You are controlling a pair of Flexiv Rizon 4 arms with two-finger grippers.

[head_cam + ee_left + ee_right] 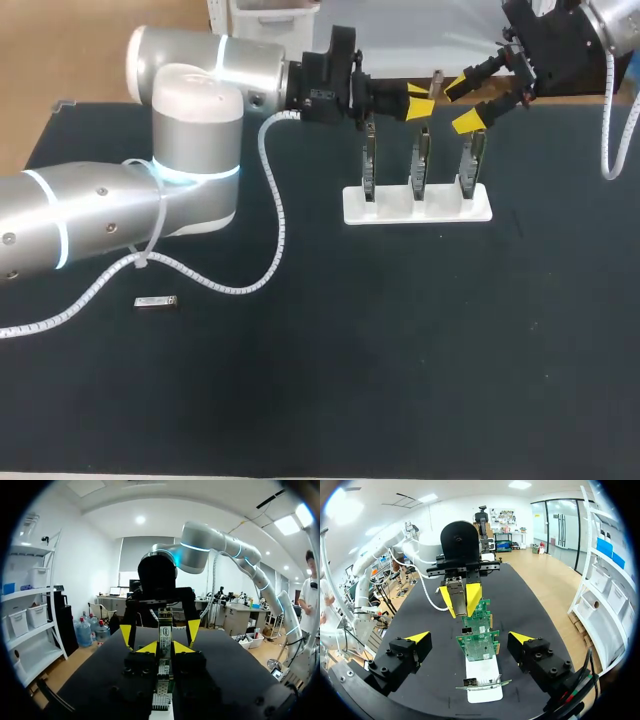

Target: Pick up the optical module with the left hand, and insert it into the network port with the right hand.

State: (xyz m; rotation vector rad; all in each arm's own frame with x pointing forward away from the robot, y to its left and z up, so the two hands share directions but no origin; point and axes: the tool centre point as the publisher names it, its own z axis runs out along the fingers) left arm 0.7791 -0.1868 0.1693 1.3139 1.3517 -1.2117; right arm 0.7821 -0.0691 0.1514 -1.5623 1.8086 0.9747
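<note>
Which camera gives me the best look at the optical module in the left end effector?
Right wrist view: the optical module faces it, clamped between the yellow tips of the left end effector, over the cards. The head view shows that end effector but barely the module. In the left wrist view I can also pick it out.

Matt black table; smooth white plastic stand; glossy silver left arm; metal optical module.

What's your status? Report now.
Left gripper shut on optical module, by the cards. Right gripper open, facing it. Only the upright cards between them.
</note>
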